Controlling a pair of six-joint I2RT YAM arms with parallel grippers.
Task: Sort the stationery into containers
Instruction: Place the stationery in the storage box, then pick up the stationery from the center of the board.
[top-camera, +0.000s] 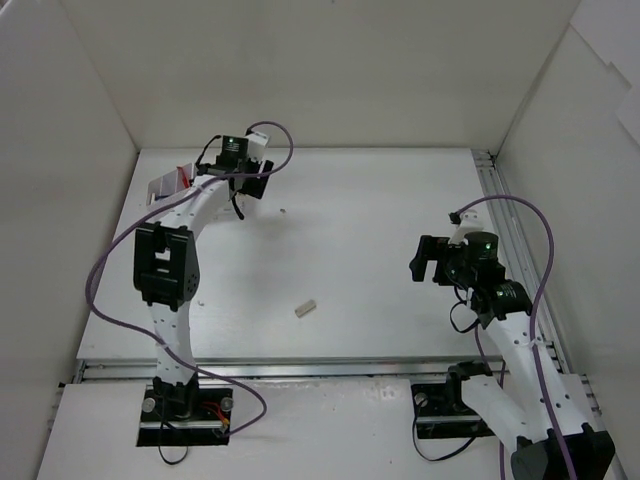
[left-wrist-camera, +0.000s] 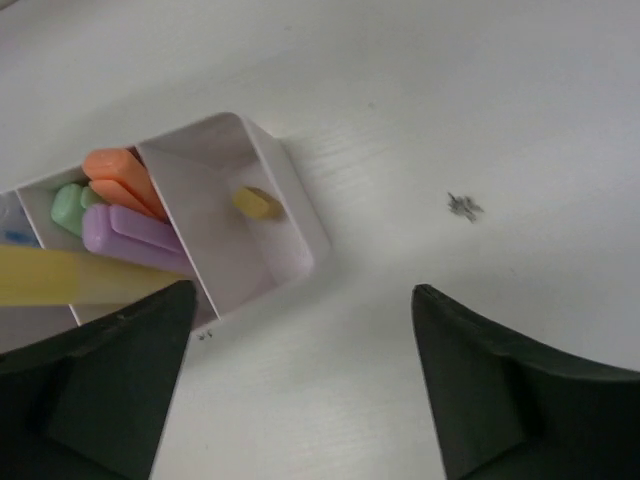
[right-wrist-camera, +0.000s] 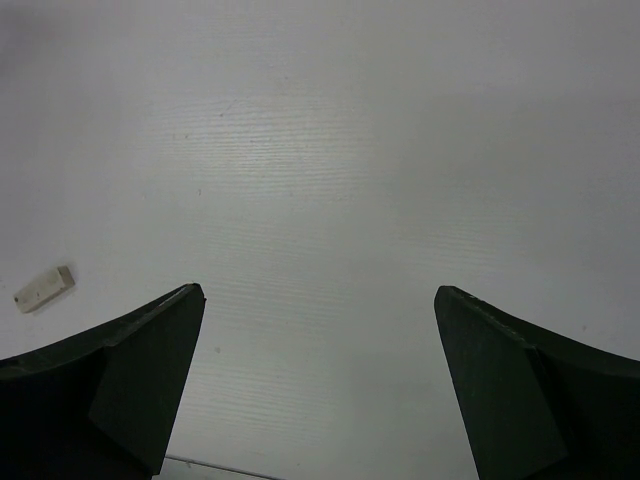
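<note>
Seemingly near done: markers (left-wrist-camera: 135, 228) and an eraser (left-wrist-camera: 257, 203) fill the box (left-wrist-camera: 296, 205), a loose eraser (top-camera: 305, 309) lies mid-frame, left gripper (left-wrist-camera: 302, 295) and right gripper (right-wrist-camera: 320, 292) spread, empty

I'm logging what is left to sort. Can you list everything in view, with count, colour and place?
Organizer box: one, white, far-left part of the table.
Orange markers: apparently two, orange, in a middle compartment.
Green marker: one, pale green, same compartment.
Lilac markers: apparently two, lilac, same compartment.
Yellow marker: one, yellow, at the box's near side.
Small piece: one, yellowish, alone in the end compartment.
Eraser block: one, off-white, loose mid-table.
Table: one, white.
Left gripper: one, black, open above the box's end.
Right gripper: one, black, open over bare table.
</note>
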